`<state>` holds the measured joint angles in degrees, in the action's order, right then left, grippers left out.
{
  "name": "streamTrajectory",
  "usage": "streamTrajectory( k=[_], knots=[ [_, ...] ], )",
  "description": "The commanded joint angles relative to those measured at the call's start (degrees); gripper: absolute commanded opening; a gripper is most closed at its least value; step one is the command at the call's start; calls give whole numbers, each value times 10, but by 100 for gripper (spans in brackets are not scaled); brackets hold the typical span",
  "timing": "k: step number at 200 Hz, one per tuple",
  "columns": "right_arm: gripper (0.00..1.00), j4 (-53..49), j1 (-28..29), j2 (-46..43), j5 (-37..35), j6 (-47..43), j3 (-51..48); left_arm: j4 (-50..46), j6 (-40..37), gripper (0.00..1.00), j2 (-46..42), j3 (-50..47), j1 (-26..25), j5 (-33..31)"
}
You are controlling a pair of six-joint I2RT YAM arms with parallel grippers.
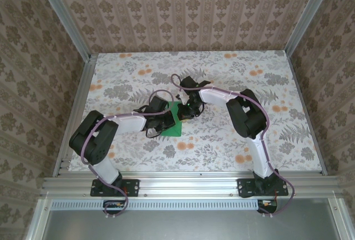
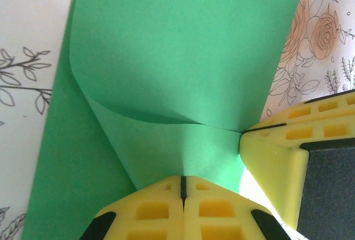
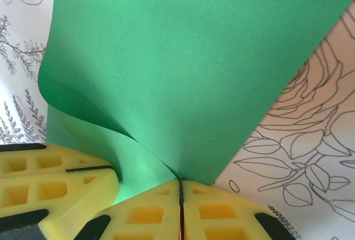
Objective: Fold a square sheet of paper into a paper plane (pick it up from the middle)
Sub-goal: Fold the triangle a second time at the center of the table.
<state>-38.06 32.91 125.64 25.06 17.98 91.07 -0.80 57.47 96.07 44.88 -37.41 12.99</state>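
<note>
Both pincers are clamped on the square sheet of paper (image 2: pixel 188 46); the left gripper (image 2: pixel 183 187) has its yellow fingers pressed together on a green edge right at its tips, and the sheet curls up and away ahead of it; the right gripper (image 3: pixel 180 190) pinches the same sheet just beside the left one, jaws closed, paper fanning out in front; the flowered table (image 1: pixel 233 134) lies beneath both
</note>
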Motion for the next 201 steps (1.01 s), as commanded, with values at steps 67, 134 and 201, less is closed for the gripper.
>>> streamTrajectory(
  k=[67,134,201],
  knots=[
    [21,-17,-16,-19,-22,37,27,-61,21,3,26,3,-3,-26],
    [19,49,-13,-122,6,74,-89,-73,21,3,32,5,-5,-32],
    [13,111,30,-127,74,121,-149,-69,30,2,26,-5,-5,-38]
  ],
)
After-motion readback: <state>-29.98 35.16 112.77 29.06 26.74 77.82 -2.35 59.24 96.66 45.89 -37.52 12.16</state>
